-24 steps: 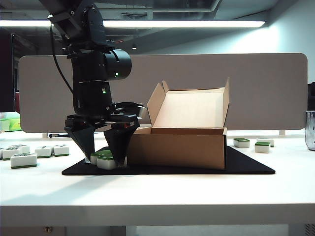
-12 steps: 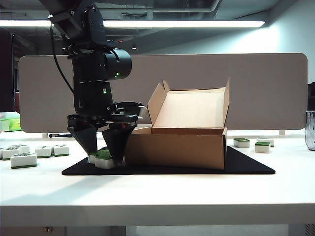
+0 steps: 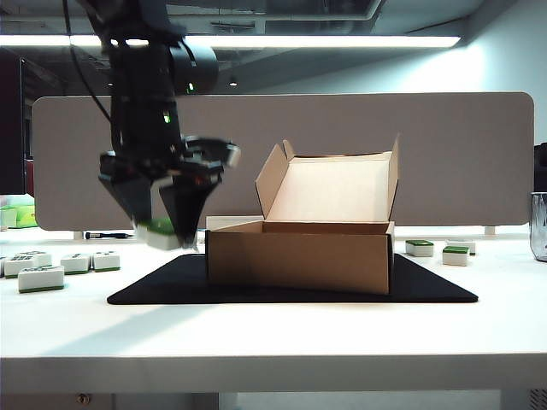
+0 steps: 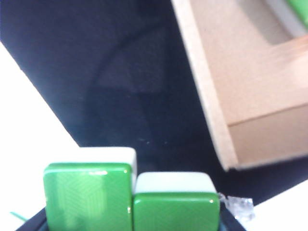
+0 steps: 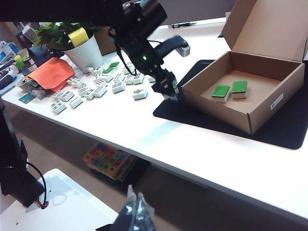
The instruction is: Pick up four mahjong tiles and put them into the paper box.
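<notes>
My left gripper hangs above the black mat, just left of the paper box, shut on two green-topped mahjong tiles held side by side. Up close in the left wrist view, the two tiles fill the left gripper, with the mat and the box's wall below. Two more green-topped tiles lie inside the open box. My right gripper is off the table's near side, raised, shut and empty.
Loose white-faced tiles lie on the table left of the mat, and two green-topped ones to the right of the box. A glass stands at the far right. A potted plant and an orange cloth sit beyond the loose tiles.
The left gripper closed on the two green tiles on the mat, then lifted them clear of it, drifting slightly left. The box and right arm have not moved.
</notes>
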